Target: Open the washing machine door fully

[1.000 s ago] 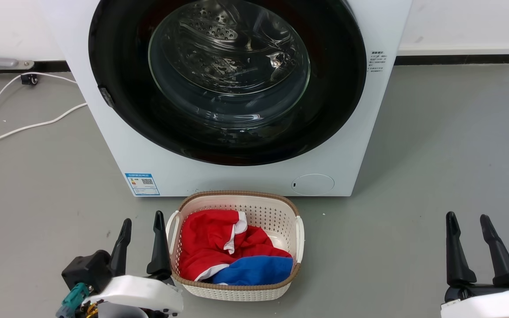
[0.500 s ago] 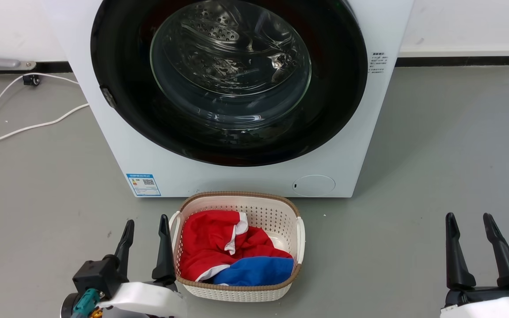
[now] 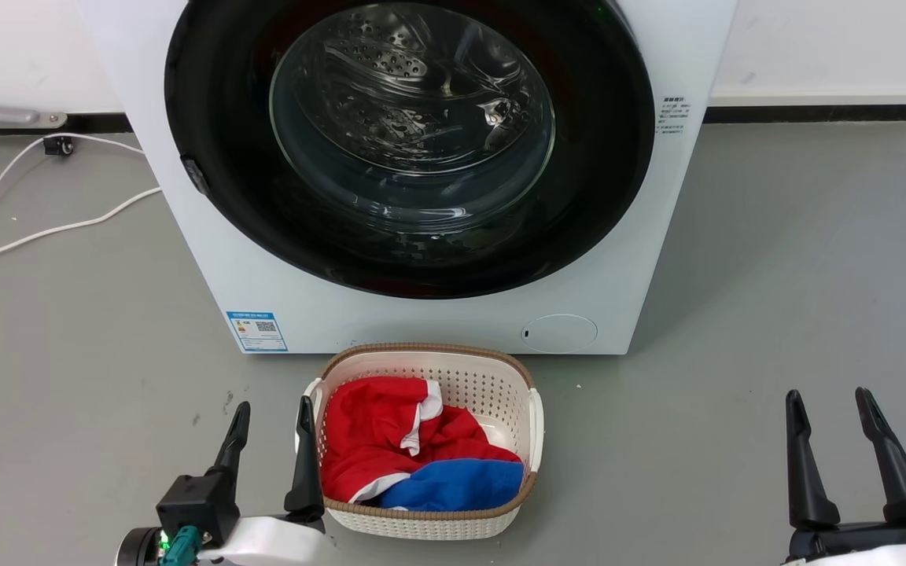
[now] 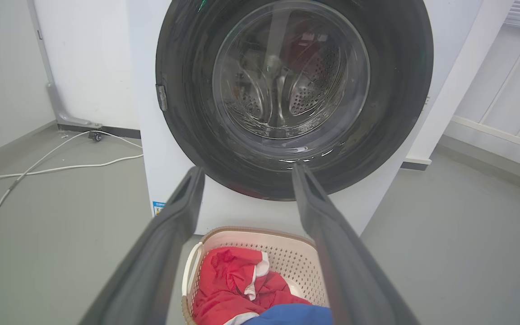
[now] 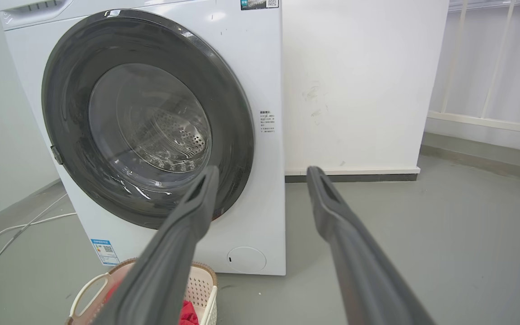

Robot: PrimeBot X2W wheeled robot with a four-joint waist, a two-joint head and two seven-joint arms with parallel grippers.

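big white boxy washing machine [image 3: 421, 322] ahead of me, its round glossy black glass-bowled washing machine door [image 3: 410, 141] sitting shut, my left gripper [image 3: 274, 407] spread wide, holding nothing, just beside the white plastic laundry basket [image 3: 429, 347] of red and blue clothes [image 3: 374, 432], my right gripper [image 3: 827, 395] same deal, well off to the side

Large round black washing machine door [image 3: 217, 118]: glossy, clear smooth glass centre. Big white boxy washing machine [image 3: 421, 322]: smooth satin panel. White perforated plastic basket [image 3: 469, 381] holding soft red cloth [image 3: 366, 432]. Grey floor [image 3: 775, 275]: matt, scuffed.
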